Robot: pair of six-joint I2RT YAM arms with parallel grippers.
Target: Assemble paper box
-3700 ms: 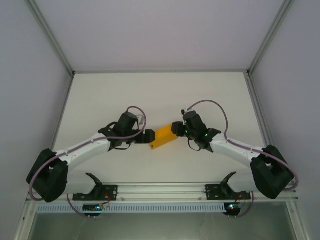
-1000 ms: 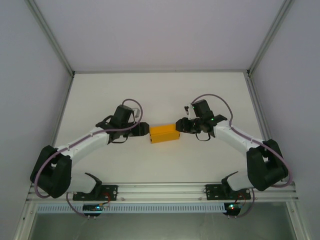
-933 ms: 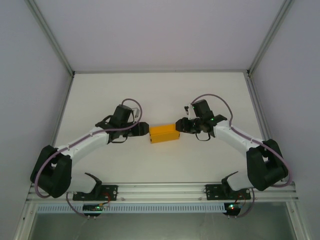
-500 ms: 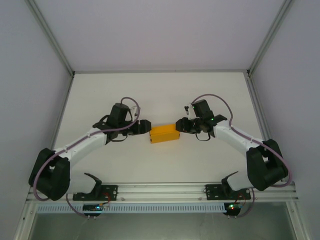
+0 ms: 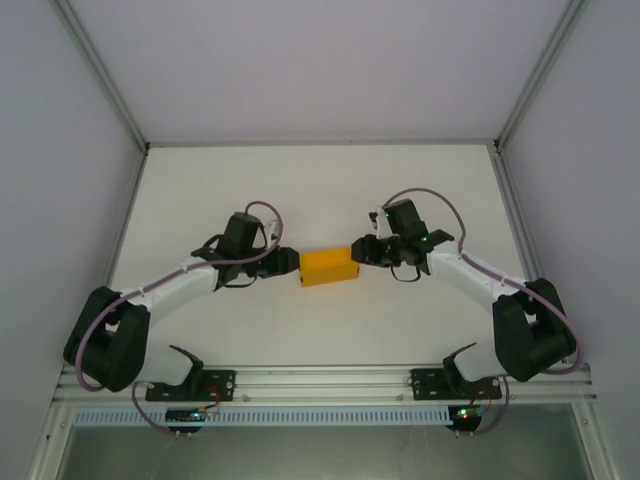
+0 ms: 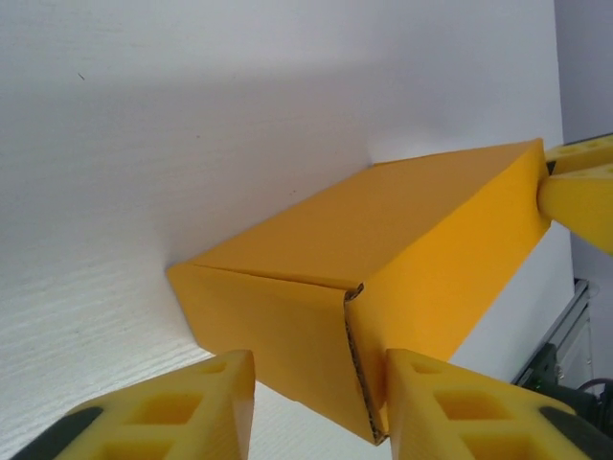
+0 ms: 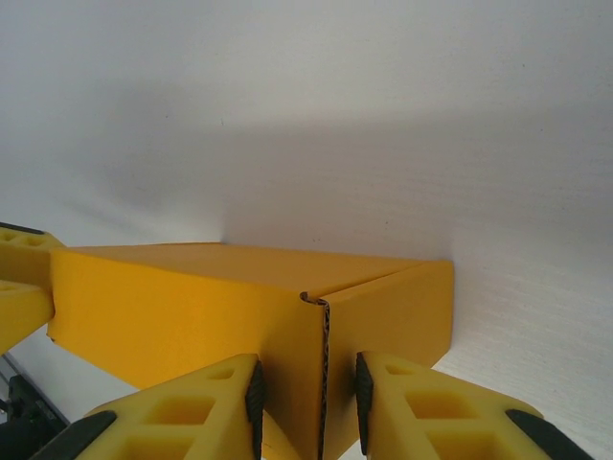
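Paper box: folded up, count one. Left tool sits astride the box's left end corner, fingers part-way apart; cannot tell if it pinches. Right tool is clamped on the box's right end corner seam. Tools: two. Bench under box: one. Judgement: thin card, light, hollow, easily crushed, slides readily. Hold gently at end corners and creases, not mid-panel.

Orange paper box on white table
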